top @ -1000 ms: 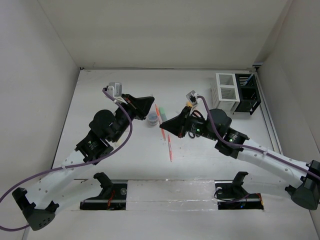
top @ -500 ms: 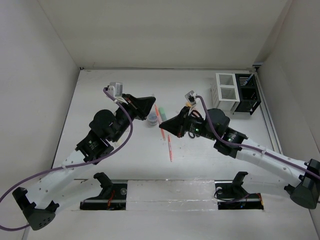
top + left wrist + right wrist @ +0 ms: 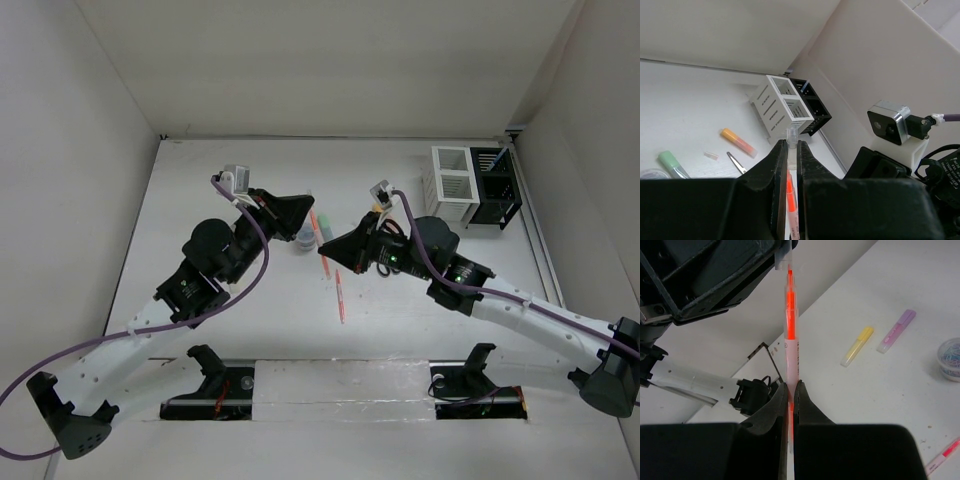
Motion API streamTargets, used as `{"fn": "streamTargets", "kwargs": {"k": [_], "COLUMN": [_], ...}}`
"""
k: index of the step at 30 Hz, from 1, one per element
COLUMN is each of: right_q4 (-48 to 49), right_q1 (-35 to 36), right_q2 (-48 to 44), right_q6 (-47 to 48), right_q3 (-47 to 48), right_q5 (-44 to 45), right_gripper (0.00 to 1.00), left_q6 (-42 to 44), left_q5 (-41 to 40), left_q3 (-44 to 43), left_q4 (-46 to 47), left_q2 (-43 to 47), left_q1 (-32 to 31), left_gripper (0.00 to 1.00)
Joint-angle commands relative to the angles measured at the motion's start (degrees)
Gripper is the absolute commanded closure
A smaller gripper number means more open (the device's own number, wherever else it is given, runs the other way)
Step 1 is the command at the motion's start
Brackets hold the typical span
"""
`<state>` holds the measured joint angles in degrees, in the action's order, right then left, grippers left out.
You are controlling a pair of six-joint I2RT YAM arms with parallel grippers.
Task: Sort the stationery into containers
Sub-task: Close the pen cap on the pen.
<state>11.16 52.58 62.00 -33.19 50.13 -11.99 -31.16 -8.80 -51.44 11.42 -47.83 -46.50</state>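
- Left arm has edged slightly rightward over the last second; the right arm has hardly shifted.
- Left gripper [image 3: 792, 146] is clamped nearly shut on the orange-red pen [image 3: 790, 330], at its clear tip.
- Right gripper [image 3: 791, 389] pinches the same pen's other end above the table, well apart from the white organizer [image 3: 452, 185] and black organizer [image 3: 495, 186].
- Fingers hide part of the barrel; a second pen [image 3: 942, 456] is cut off at the frame edge.
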Motion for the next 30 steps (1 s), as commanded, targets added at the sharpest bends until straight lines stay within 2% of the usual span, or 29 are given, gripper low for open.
{"fn": "streamTargets", "kwargs": {"k": [1,16,30], "right_q4": [4.13,4.13,4.13], "right_q1": [0.25,0.25,0.25], "right_q2": [-0.83,-0.3,-0.3], "right_q6": [0.85,0.32,0.32], "right_q3": [2.78,2.25,2.25], "right_q5": [0.3,-1.99,-1.81], "right_gripper": [1.0,1.0,1.0], "left_q6": [-0.22,-1.27,-1.27], "left_q5": [0.54,-5.43,-4.3], "left_q3": [0.38,0.9,0.29], "left_q4": [3.26,3.26,3.26], "left_q2": [0.37,2.04,2.04], "left_q1": [-0.08,-0.08,-0.08], "left_gripper": [1.0,1.0,1.0]}}
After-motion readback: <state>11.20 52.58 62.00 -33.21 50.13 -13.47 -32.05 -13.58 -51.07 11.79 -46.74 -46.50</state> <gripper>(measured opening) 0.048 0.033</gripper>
